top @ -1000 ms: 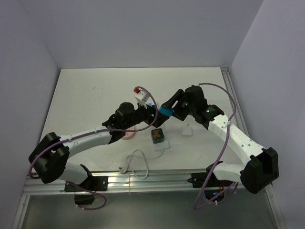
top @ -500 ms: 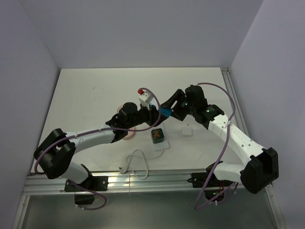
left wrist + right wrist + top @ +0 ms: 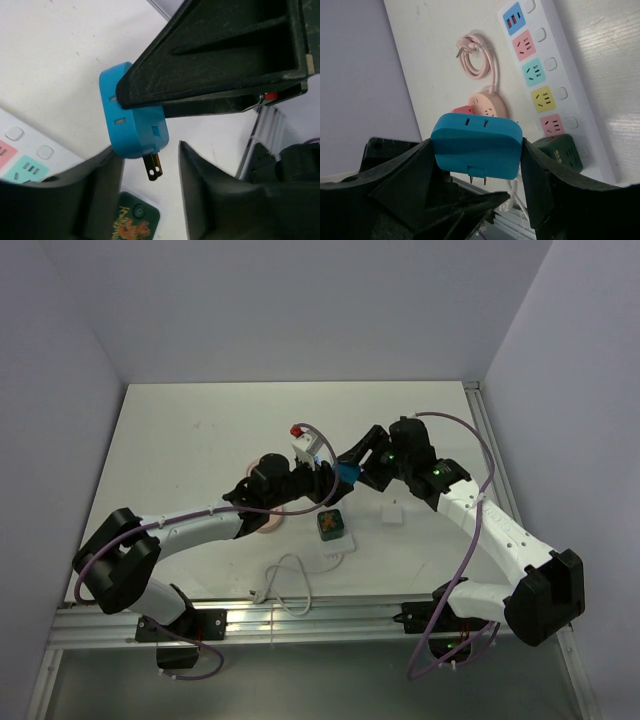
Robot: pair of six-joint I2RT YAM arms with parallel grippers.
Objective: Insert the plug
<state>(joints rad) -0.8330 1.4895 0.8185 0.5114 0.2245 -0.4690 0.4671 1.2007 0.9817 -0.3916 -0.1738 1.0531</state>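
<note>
Metal rail [image 3: 300, 625] closest to me, then the white table [image 3: 190, 430] with the power strip [image 3: 572, 100] on it. My right gripper [image 3: 476, 165] is pinching the blue plug [image 3: 477, 142] in the air above the strip. My left gripper [image 3: 149, 165] flanks its prongs, can't tell if it's gripping. Beyond the strip, plain lavender walls [image 3: 300, 300].

Overhead; both wrist views near plug [image 3: 134, 127]

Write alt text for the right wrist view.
The right gripper clamps a blue plug between its fingers, prongs showing below. Behind lie a white power strip with coloured sockets, a green adapter on it, and a round pink socket with coiled cable.
</note>
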